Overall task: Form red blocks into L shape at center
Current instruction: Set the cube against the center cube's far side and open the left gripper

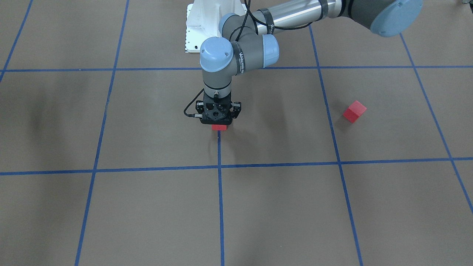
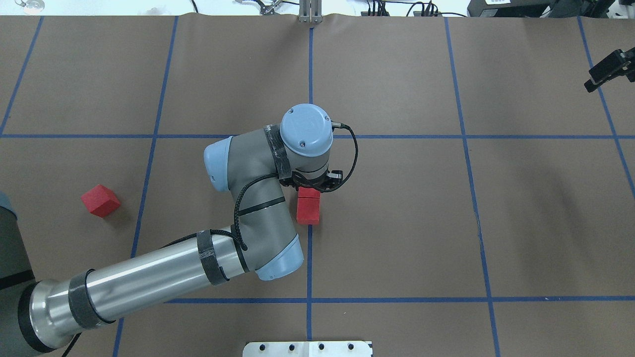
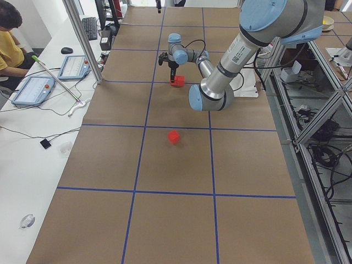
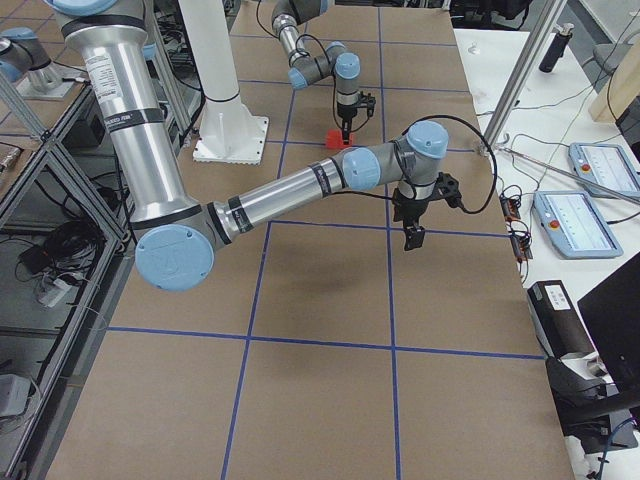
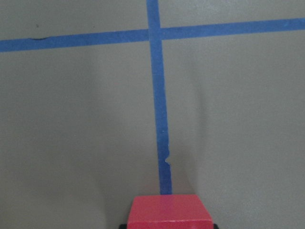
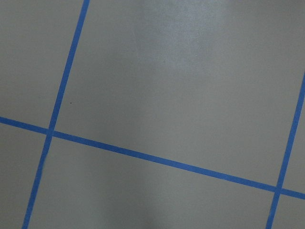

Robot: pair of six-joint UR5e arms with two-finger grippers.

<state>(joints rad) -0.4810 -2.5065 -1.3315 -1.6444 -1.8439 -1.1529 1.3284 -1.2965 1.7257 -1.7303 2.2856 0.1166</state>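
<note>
Left gripper (image 2: 312, 187) hangs straight down over the centre of the bench (image 2: 421, 238), fingers close on either side of a red block (image 5: 169, 212); whether they pinch it I cannot tell. It touches a second block (image 2: 307, 213), forming a short bar that runs from near edge to far edge along the tape line (image 5: 159, 95). The third block (image 2: 100, 200) sits askew, well apart toward the left end, so the left arm is nearer. Right gripper (image 2: 607, 69) hovers near the far right corner, its jaws unclear. Brown paper with a blue grid covers the bench. A person (image 3: 10, 38) sits at a desk beyond the far edge.
</note>
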